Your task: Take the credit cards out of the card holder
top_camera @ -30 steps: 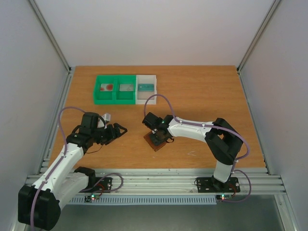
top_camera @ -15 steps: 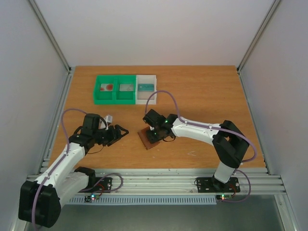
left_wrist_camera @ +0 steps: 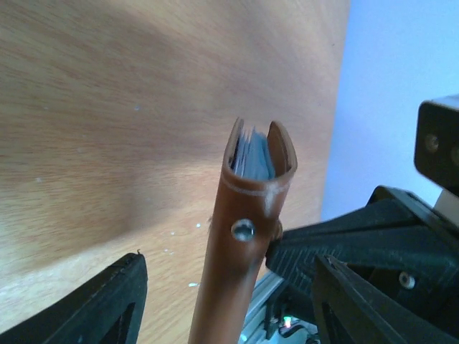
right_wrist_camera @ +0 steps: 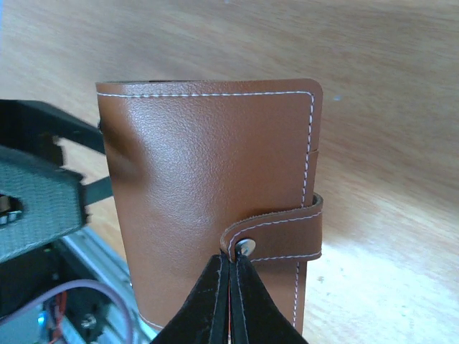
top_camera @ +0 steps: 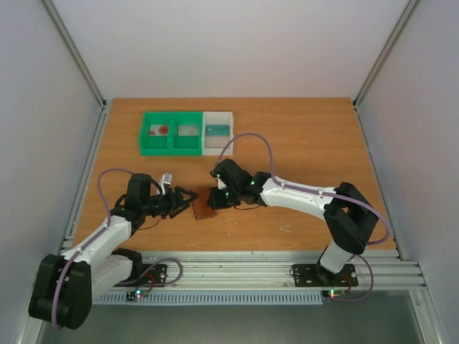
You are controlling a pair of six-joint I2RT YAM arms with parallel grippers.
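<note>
The brown leather card holder [top_camera: 204, 210] is closed, its strap snapped over the round stud [right_wrist_camera: 245, 247]. My right gripper [right_wrist_camera: 231, 264] is shut on the strap end by the stud and holds the card holder on edge; in the top view the gripper [top_camera: 215, 198] is just right of it. My left gripper [top_camera: 189, 196] is open, and the card holder [left_wrist_camera: 244, 236] stands between its fingers [left_wrist_camera: 93, 308] without touching them. Thin pale blue-grey card edges [left_wrist_camera: 252, 156] show inside the fold. No red card shows.
A green two-part bin [top_camera: 171, 133] and a white bin [top_camera: 217, 131] stand at the back left, each with small items inside. The table's front edge and metal rail [top_camera: 229, 265] lie close in front of the grippers.
My right gripper has carried the card holder to the left. My left gripper has moved right to meet it, so the card holder now stands between its open fingers.
</note>
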